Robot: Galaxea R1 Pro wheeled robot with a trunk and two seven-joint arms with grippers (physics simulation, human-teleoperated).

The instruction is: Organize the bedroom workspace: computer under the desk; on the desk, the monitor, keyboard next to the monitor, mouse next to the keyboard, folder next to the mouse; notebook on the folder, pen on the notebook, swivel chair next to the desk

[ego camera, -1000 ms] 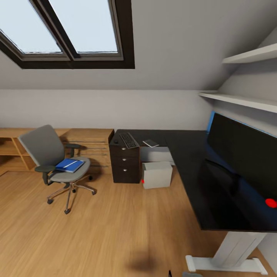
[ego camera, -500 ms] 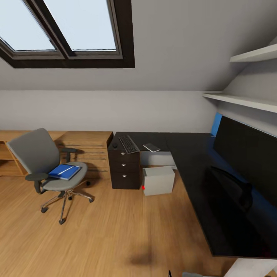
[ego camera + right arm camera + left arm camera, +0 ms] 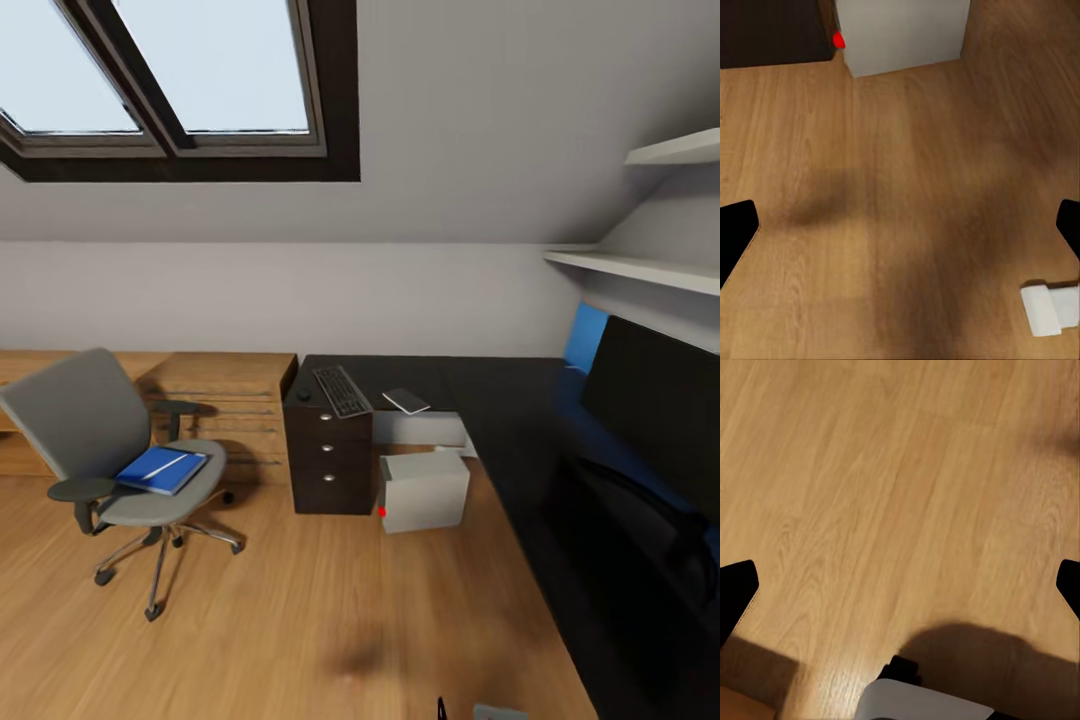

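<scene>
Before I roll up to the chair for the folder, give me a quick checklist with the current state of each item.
1. Folder on the chair seat: ok, it lies flat there, with a thin white pen on top.
2. Floor between us and the chair: ok, bare wood in the head view.
3. Left gripper free: ok, fingertips wide apart, only floor between them.
4. Right gripper free: ok, open over the floor near the computer.
5. Keyboard and notebook on the desk: ok.
6. Mouse beside the keyboard: cannot tell, only a small dark shape there.
</scene>
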